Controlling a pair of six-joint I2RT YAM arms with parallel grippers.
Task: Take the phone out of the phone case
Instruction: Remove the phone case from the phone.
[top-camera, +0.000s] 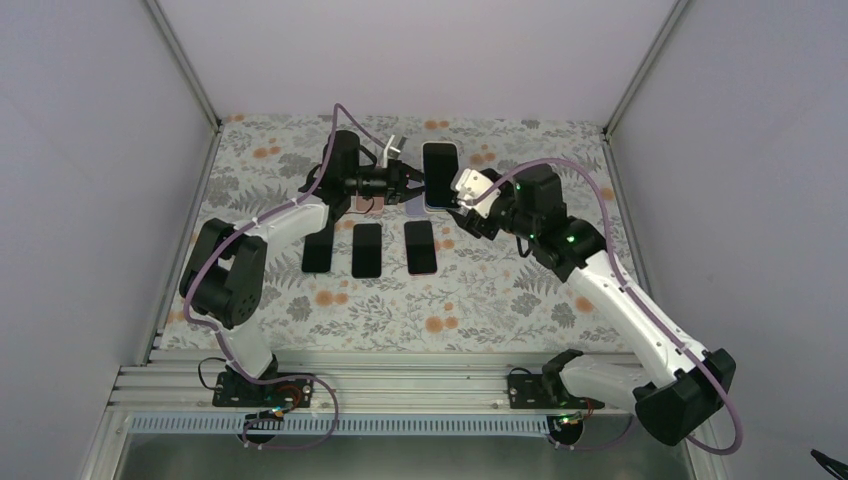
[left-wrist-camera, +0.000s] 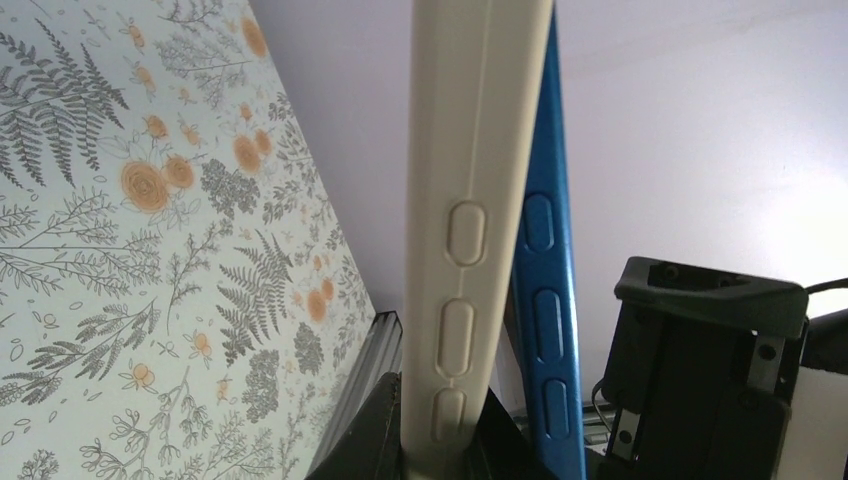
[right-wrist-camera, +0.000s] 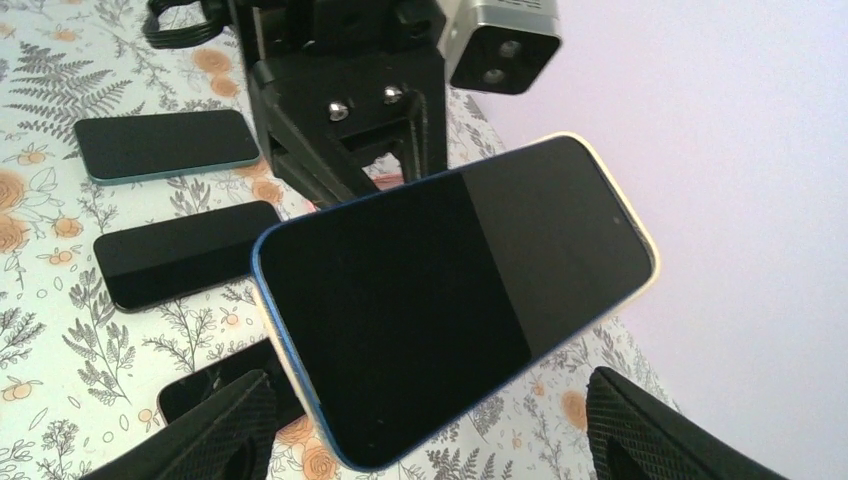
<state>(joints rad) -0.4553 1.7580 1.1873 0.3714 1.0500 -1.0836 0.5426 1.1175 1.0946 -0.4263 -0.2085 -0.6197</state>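
Note:
The phone (right-wrist-camera: 440, 290), black-screened with a blue edge, is held up off the table, tilted. Its cream phone case (left-wrist-camera: 470, 200) stands beside it, and the phone's blue side (left-wrist-camera: 545, 250) has come partly away from the case's back. My left gripper (left-wrist-camera: 440, 440) is shut on the long left side of the case. My right gripper (right-wrist-camera: 430, 440) is open. Its ribbed fingers (right-wrist-camera: 215, 430) stand to either side of the phone's near end without touching it. From above, both grippers meet at the phone (top-camera: 439, 175) at the back middle of the table.
Three dark phones (top-camera: 317, 252), (top-camera: 367, 250), (top-camera: 421, 247) lie in a row on the floral mat (top-camera: 480, 300) in front of the grippers. A pale case-like thing (top-camera: 392, 148) lies behind the left gripper. White walls enclose the table on three sides.

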